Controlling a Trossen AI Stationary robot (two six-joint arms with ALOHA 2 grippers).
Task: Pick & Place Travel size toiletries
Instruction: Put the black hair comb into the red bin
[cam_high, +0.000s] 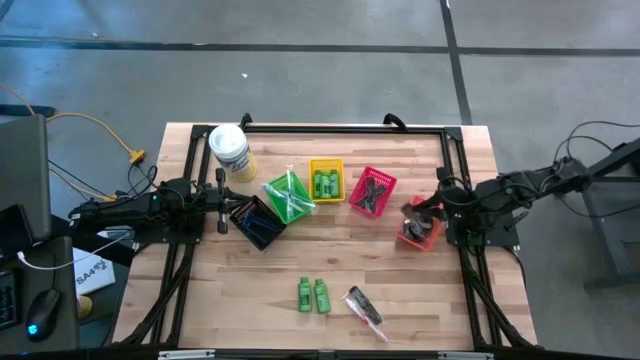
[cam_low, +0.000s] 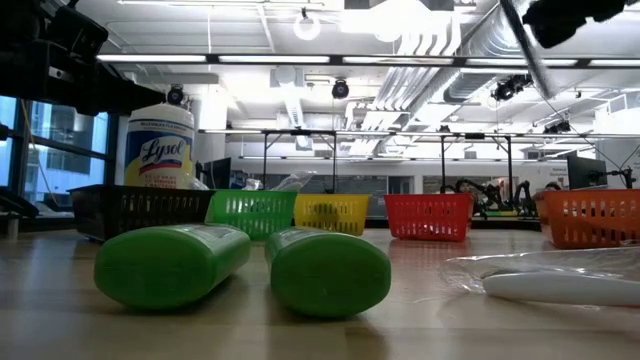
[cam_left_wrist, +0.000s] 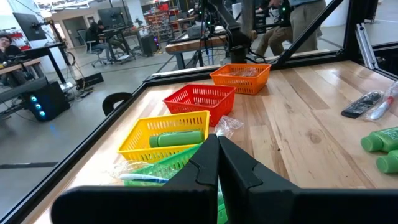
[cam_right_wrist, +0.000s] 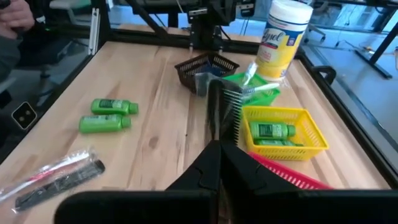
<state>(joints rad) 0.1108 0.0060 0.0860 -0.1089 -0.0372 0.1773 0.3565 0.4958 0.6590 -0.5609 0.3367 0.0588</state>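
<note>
From above, you are seeing two green bottles (cam_high: 312, 295) lying side by side near the table's (cam_high: 420, 310) front edge, a wrapped comb (cam_high: 365, 307) just beside them, while the left gripper (cam_high: 222, 205) is waiting closed by the black basket (cam_high: 256, 222) and the right gripper (cam_high: 432, 215) closed over the orange basket (cam_high: 418, 232). In the low view the bottles (cam_low: 240, 265) are lying in front of the basket row. In the left wrist view the fingers (cam_left_wrist: 217, 163) are pressing together, holding nothing, in the right one they are holding a dark wrapped comb, and the yellow basket (cam_right_wrist: 283, 130) is holding more bottles.

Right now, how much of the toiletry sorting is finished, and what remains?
Partly done: green bottles lie in the yellow basket, dark combs in the red basket. One comb is in hand: the left gripper is shut and holds nothing, and the right gripper holds a dark wrapped comb, each at its own side of the table. Left: two green bottles and a wrapped comb lie loose on the table.
</note>
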